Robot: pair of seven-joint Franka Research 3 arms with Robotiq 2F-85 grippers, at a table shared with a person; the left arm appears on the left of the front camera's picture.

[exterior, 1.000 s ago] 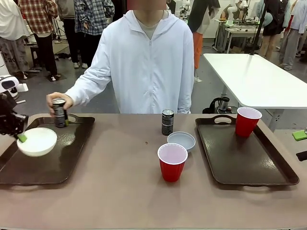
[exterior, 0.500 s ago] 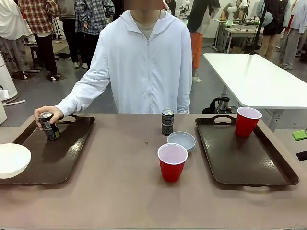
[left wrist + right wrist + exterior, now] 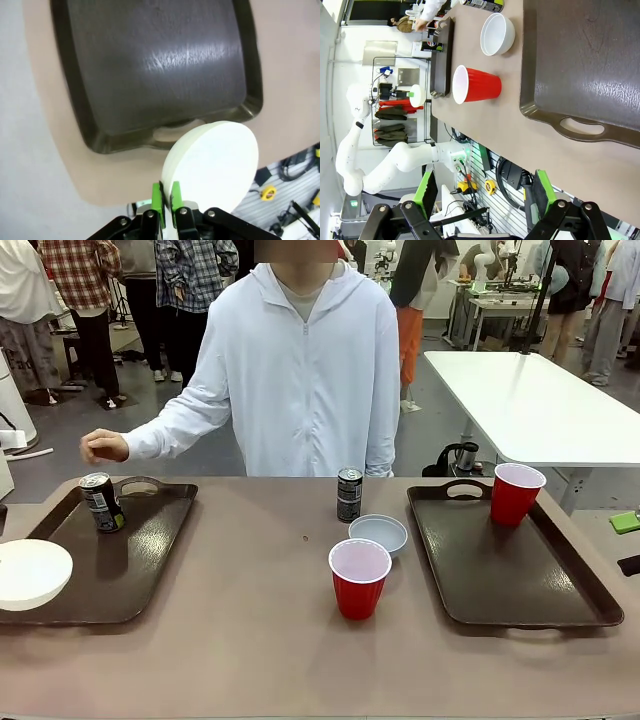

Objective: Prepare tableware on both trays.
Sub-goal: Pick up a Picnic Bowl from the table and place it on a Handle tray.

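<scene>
Gripping cream bowl (image 3: 215, 165) rim, left pincer (image 3: 165, 189) tight

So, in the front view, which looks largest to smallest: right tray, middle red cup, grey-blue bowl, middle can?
Right dark brown rectangular plastic tray
Red plastic cup
Pale grey-blue bowl
Small dark drink can
The cup's nearness may inflate it.
</scene>
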